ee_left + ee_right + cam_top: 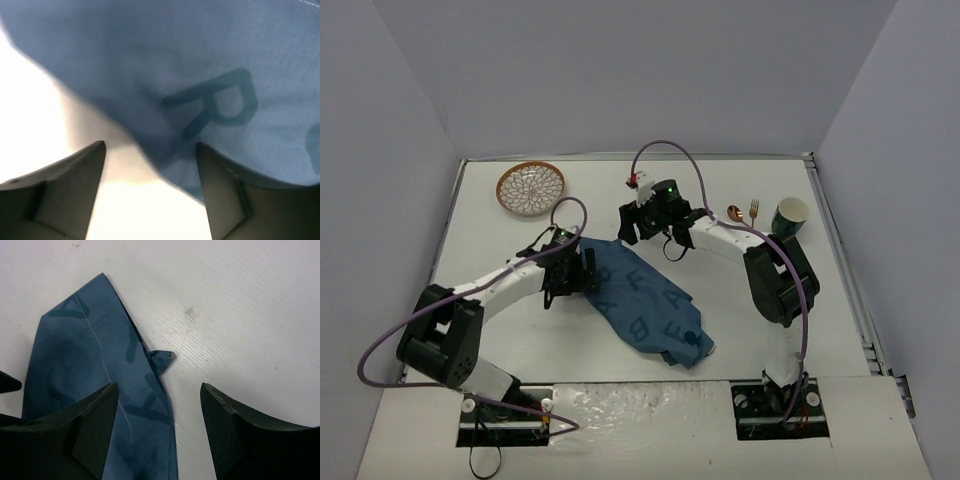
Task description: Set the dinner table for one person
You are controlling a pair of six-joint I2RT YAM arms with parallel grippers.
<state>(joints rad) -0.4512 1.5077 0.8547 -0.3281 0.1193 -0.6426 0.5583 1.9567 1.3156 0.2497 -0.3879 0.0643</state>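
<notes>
One white dinner table (600,190), perhaps slightly smudged.

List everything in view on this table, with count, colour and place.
dinner table: one, white, under everything.
placemat: one, dark blue with printed letters, rumpled, near the centre between the arms.
plate: one, orange rim and pale patterned middle, far left corner.
spoon: one, copper-coloured, far right, left of the fork.
fork: one, copper-coloured, between spoon and cup.
cup: one, green outside and pale inside, upright, far right.
left hand: one, black, open, at the placemat's left edge.
right hand: one, black, open, over the placemat's far end.
</notes>
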